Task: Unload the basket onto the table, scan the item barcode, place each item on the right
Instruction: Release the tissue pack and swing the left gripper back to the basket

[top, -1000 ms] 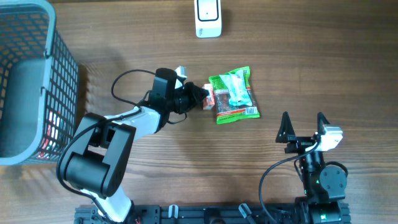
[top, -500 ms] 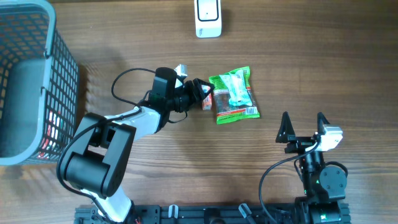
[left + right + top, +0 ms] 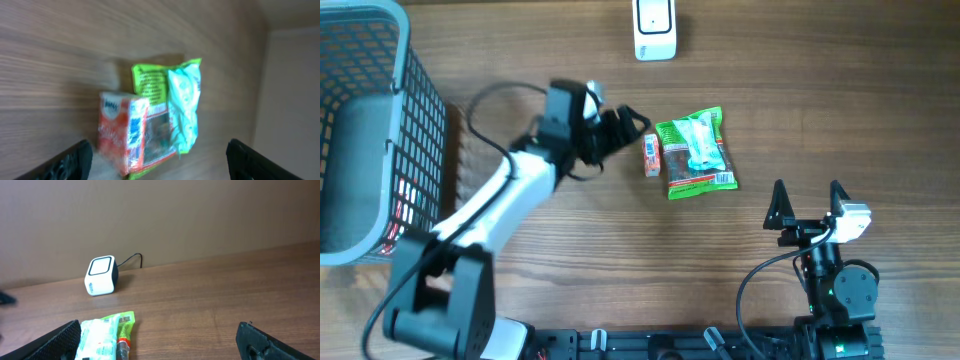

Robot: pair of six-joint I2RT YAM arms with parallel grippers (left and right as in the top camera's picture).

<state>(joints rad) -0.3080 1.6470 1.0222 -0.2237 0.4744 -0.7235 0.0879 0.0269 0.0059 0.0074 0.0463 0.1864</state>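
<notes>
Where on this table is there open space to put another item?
Widest bare wood: the table right of the green packet, ahead of the right gripper. Another patch: the robot's side of the packet. Crowded: the orange pack beside the packet, left gripper close by.

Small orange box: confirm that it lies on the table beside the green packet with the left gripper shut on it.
Wrong on the grip. The small orange box lies on the table beside the green packet, but the left gripper is open and apart from it, as the overhead view shows.
</notes>
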